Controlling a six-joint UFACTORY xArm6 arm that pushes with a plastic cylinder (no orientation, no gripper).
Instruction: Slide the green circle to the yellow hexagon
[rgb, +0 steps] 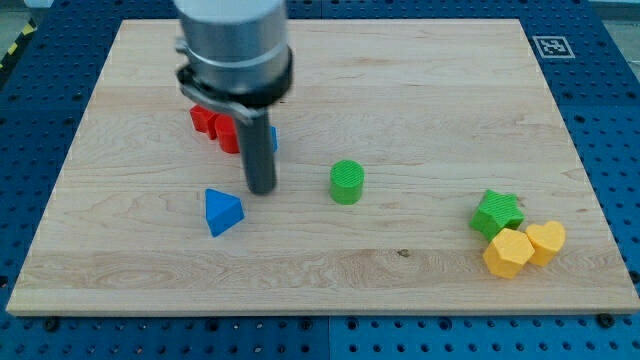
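Green circle (346, 182) mid-board, upright, free; my tip (261, 189) just beside its left, apart, no jaws, pinching nothing; yellow hexagon (507, 252) near bottom-right corner, touching green star (496, 212), yellow heart (546, 241); blue triangle (222, 211) lower left

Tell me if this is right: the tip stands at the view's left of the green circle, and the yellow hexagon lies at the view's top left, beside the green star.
One part is wrong. In the camera view the yellow hexagon lies at the view's bottom right, not top left. The rest holds: it is beside the green star, and my tip stands at the view's left of the green circle.
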